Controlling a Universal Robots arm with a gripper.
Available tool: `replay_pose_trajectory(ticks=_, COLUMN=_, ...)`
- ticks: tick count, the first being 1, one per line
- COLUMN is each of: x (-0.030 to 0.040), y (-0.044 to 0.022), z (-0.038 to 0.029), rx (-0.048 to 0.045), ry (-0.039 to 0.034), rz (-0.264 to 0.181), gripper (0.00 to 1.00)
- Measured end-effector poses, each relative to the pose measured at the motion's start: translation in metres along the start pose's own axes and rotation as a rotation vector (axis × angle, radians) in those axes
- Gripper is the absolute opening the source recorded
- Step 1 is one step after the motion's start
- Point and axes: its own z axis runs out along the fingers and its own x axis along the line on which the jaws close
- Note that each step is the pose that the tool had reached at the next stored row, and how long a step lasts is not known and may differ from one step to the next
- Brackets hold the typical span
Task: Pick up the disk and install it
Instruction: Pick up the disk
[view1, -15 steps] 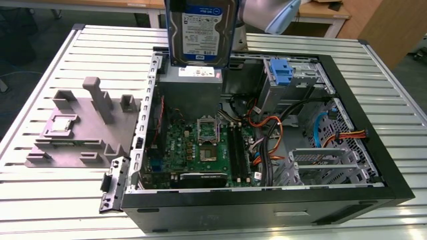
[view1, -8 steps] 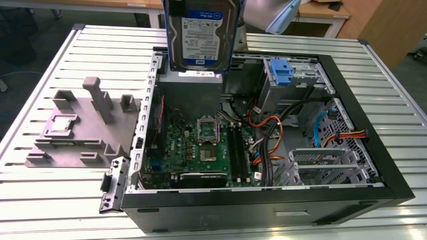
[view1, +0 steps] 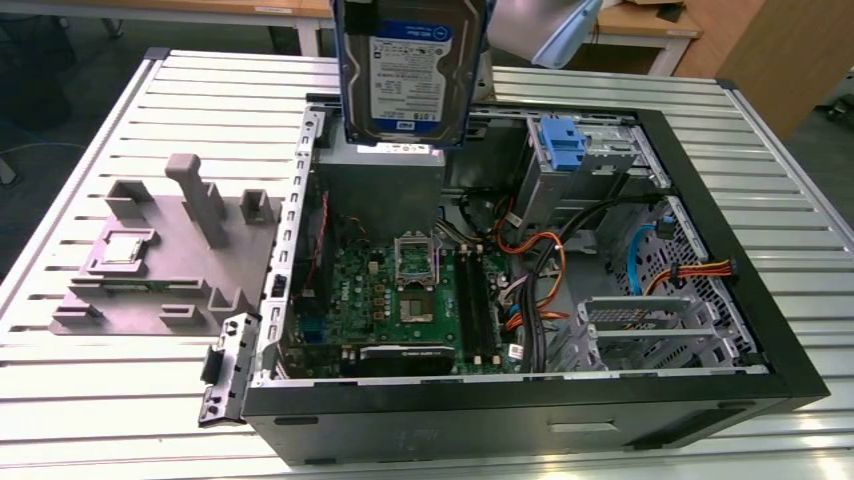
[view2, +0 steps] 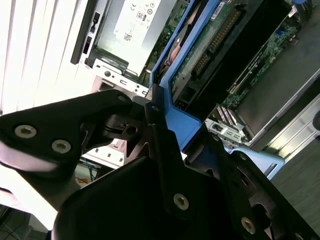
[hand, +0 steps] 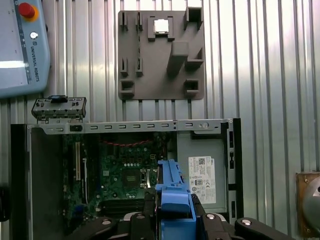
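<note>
Exterior view: the disk (view1: 407, 70) hangs upright, label to the camera, above the far side of the open computer case (view1: 534, 410) and clear of the bench (view1: 107, 400). In the first wrist view the pincer (hand: 174, 210) is closed onto the disk's blue carrier, a finger on each side. Judgement: pick-up done, carry toward install in hand. Installing calls for matching the disk's tilt to an empty drive cage (view1: 638, 322), well apart from it.

Bench (view1: 160, 90): slatted silver aluminium profile, evenly lit, some glare on the slats. Behind it, a light wooden desk (view1: 647, 25) on white legs. Wooden cabinet (view1: 787, 70) at the exterior view's right. Dark floor (view1: 34, 205) at the exterior view's left.
</note>
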Motion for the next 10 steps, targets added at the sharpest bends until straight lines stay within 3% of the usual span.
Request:
replay_pose_trajectory(ticks=7, x=-0.0007, y=-0.0156, z=-0.0002, rx=0.0, ry=0.0, rz=0.0, gripper=0.37)
replay_pose_trajectory(ticks=10, x=0.0016, y=-0.0176, z=-0.0001, rx=0.0, ry=-0.0001, rz=0.0, gripper=0.37)
